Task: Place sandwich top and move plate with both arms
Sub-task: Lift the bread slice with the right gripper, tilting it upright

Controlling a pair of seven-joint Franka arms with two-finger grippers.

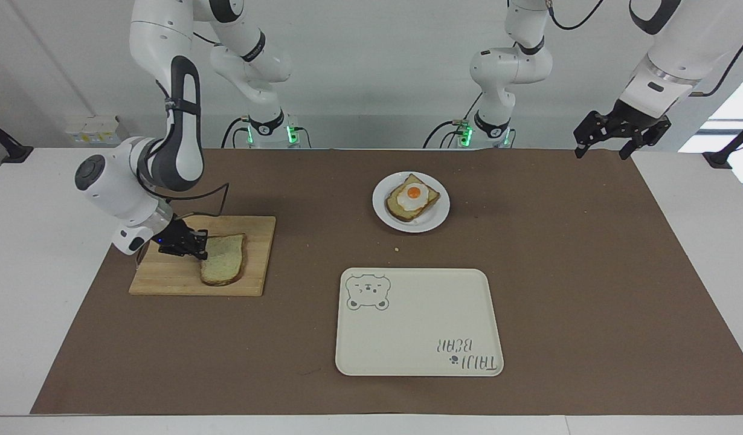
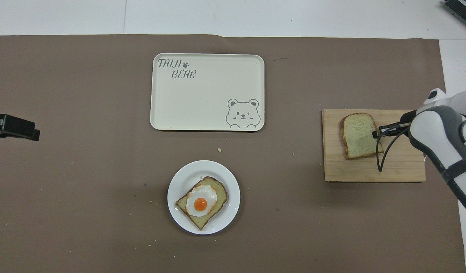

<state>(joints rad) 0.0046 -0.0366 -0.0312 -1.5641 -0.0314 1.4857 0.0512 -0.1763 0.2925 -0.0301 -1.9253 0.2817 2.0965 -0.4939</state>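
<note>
Right gripper (image 1: 200,246) is low over the board (image 1: 166,281), pinched tight on the edge of the bread (image 1: 224,266), the edge toward the right arm's end. The slice sits on the board with that gripped edge looking a touch lifted, though I can't say for sure it's off the wood. From overhead the fingertips (image 2: 376,134) meet right at the crust.

Going out from the board: the plate (image 1: 439,211) is well away toward the left arm's end and a bit nearer the robots, with the egg toast (image 1: 412,198) on it. The tray (image 1: 417,326) with the bear drawing is also toward that end but farther from the robots than the board.

Left gripper (image 1: 620,136) waits way off from the board, up over the mat's edge at the left arm's end, fingers spread wide with nothing in them.
</note>
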